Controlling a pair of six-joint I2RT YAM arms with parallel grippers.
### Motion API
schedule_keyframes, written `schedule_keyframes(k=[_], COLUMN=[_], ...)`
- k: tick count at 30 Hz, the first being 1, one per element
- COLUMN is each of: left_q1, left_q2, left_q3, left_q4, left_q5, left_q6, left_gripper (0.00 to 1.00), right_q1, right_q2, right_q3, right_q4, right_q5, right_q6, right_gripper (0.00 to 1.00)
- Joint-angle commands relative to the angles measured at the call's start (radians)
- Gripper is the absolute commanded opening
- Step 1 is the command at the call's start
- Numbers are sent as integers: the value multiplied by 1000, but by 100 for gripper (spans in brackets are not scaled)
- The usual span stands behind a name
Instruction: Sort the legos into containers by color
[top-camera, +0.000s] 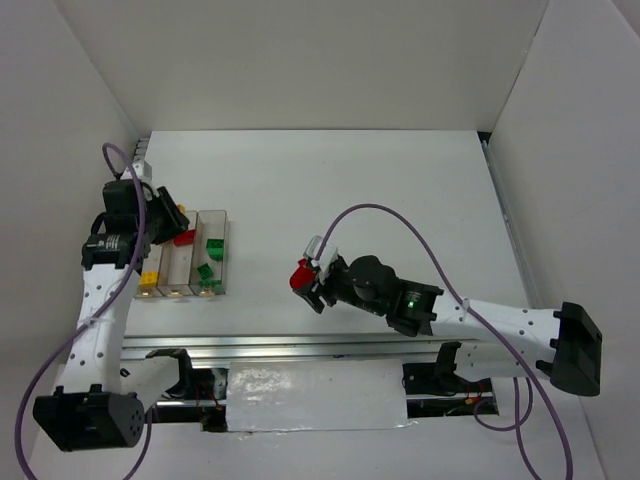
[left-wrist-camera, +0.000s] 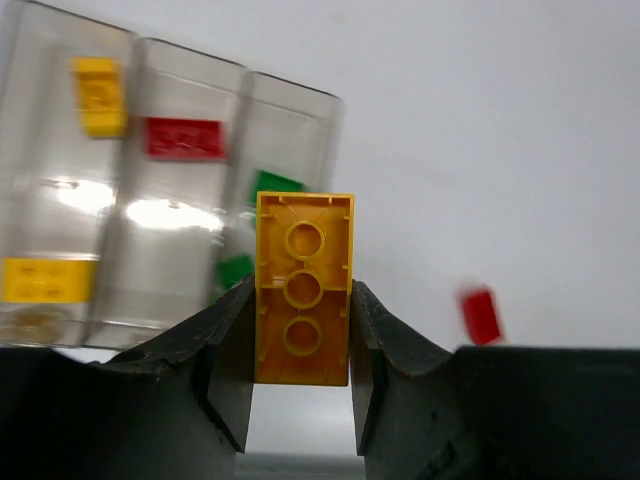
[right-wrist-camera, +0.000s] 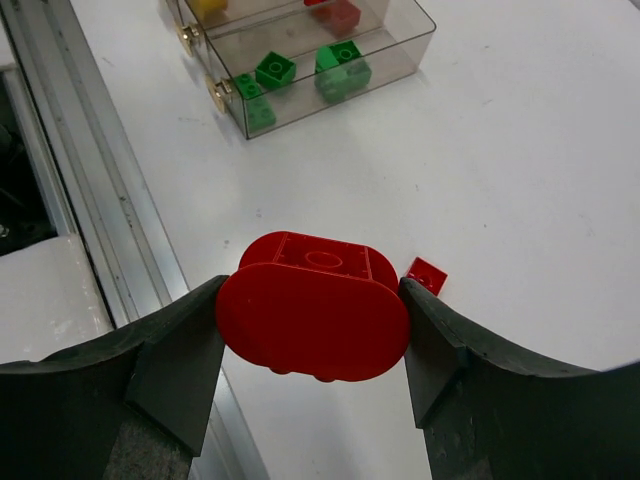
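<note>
My left gripper (left-wrist-camera: 303, 300) is shut on a yellow lego brick (left-wrist-camera: 303, 262), underside facing the camera, held above the containers (left-wrist-camera: 150, 190). In the top view this gripper (top-camera: 170, 214) hangs over the far end of the containers (top-camera: 186, 290). The left bin holds yellow legos (left-wrist-camera: 100, 95), the middle one a red lego (left-wrist-camera: 185, 138), the right one green legos (left-wrist-camera: 278, 183). My right gripper (right-wrist-camera: 312, 305) is shut on a rounded red lego (right-wrist-camera: 312, 320), held above the table right of the containers (right-wrist-camera: 390, 55); the top view shows it too (top-camera: 300, 278). A small red lego (right-wrist-camera: 427, 275) lies on the table beneath.
White walls enclose the table on the left, back and right. A metal rail (top-camera: 300, 348) runs along the near edge, also in the right wrist view (right-wrist-camera: 90, 170). A purple cable (top-camera: 400, 215) arcs over the right arm.
</note>
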Motion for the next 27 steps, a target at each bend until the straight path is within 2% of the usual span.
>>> schedule_keyframes(k=[1, 4, 7, 13, 15, 19, 20, 23, 24, 25, 26, 27], left_q1=[14, 61, 141, 192, 204, 248, 264, 264, 265, 265, 265, 267], left_q2=[63, 110, 169, 340, 391, 437, 439, 430, 425, 416, 414, 414], left_q3=[-78, -150, -202, -195, -208, -233, -233, -234, -237, -247, -248, -247], left_q4=[123, 298, 453, 521, 532, 543, 546, 544, 546, 550, 550, 550], left_q5=[-408, -413, -307, -347, -348, -333, -321, -334, -354, -371, -374, -371], left_q6=[73, 127, 193, 273, 270, 230, 230, 208, 193, 179, 179, 176], left_gripper=[0, 0, 0, 3, 16, 32, 32, 47, 55, 83, 99, 100], right_q1=[-5, -10, -14, -17, -21, -21, -21, -22, -22, -22, -21, -22], right_q2=[-63, -79, -97, -120, -131, -152, -155, -157, -149, -145, -134, -129], right_q3=[-26, -26, -54, -78, -81, -92, -94, -92, -91, -86, -83, -81], right_q4=[108, 105, 126, 149, 154, 159, 160, 162, 159, 157, 153, 151], right_q5=[-29, -37, -52, -103, -109, -111, -112, -117, -120, -123, -126, -126], right_q6=[44, 49, 60, 77, 78, 78, 78, 78, 80, 80, 80, 81], right_gripper=[0, 0, 0, 0, 0, 0, 0, 0, 0, 0, 0, 0])
